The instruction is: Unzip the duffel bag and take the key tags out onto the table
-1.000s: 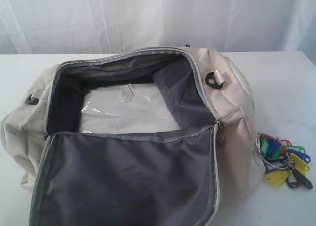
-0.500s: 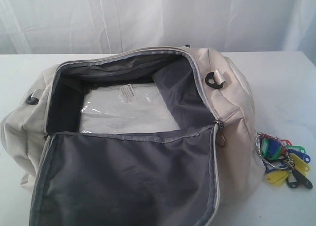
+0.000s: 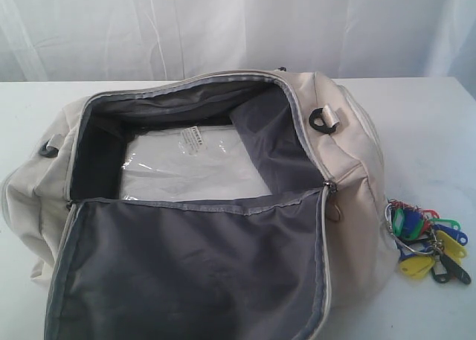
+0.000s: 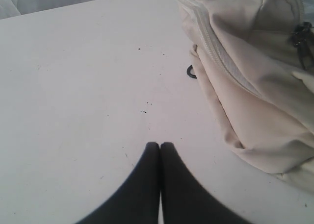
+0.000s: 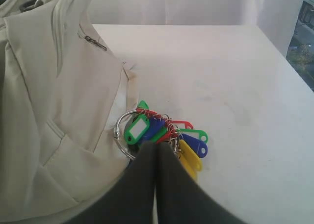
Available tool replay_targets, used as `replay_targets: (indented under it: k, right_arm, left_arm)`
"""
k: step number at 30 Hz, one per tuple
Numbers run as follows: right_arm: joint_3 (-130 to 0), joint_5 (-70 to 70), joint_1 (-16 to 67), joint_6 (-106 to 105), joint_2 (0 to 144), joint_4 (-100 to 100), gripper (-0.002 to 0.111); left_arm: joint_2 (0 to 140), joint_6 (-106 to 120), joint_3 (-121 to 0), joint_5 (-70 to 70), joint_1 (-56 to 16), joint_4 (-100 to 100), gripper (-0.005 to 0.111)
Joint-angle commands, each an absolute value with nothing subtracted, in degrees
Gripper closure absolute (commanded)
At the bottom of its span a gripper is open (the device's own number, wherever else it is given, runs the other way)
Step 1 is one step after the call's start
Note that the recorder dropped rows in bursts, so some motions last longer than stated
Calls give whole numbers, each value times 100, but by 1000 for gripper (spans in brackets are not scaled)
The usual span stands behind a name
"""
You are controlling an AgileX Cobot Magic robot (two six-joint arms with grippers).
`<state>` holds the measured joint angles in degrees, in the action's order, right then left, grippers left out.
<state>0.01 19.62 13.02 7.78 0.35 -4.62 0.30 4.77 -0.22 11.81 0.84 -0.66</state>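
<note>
The cream-white duffel bag point(image 3: 349, 154) lies unzipped on the white table point(image 3: 424, 124), its dark grey-lined flap point(image 3: 193, 265) folded toward the front. The key tags point(image 3: 428, 239), a bunch in green, red, blue, yellow and black, lie on the table against the bag's right end. Neither gripper shows in the exterior view. My right gripper point(image 5: 157, 146) is shut and empty, hovering over the key tags point(image 5: 189, 143) beside the bag point(image 5: 54, 111). Over bare table point(image 4: 73, 87), my left gripper point(image 4: 160, 144) is nearly shut, with the bag's other end point(image 4: 255, 96) off to one side.
Inside the bag lies a clear-wrapped white package point(image 3: 186, 169) with a white barcode label point(image 3: 195, 138). A black D-ring point(image 3: 323, 120) sits on the bag's right end. A white curtain point(image 3: 223, 27) hangs behind the table. The table's corner edge point(image 5: 274, 42) shows in the right wrist view.
</note>
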Motion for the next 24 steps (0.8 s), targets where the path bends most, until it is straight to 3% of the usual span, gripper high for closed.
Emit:
replay_targets:
  k: [1, 24]
  right_arm:
    - [0, 1957, 1311, 795, 0, -466, 108]
    - [0, 1962, 851, 795, 0, -465, 108]
  left_arm:
    - [0, 479, 0, 1196, 96, -147, 107]
    - [0, 479, 0, 1196, 96, -147, 107]
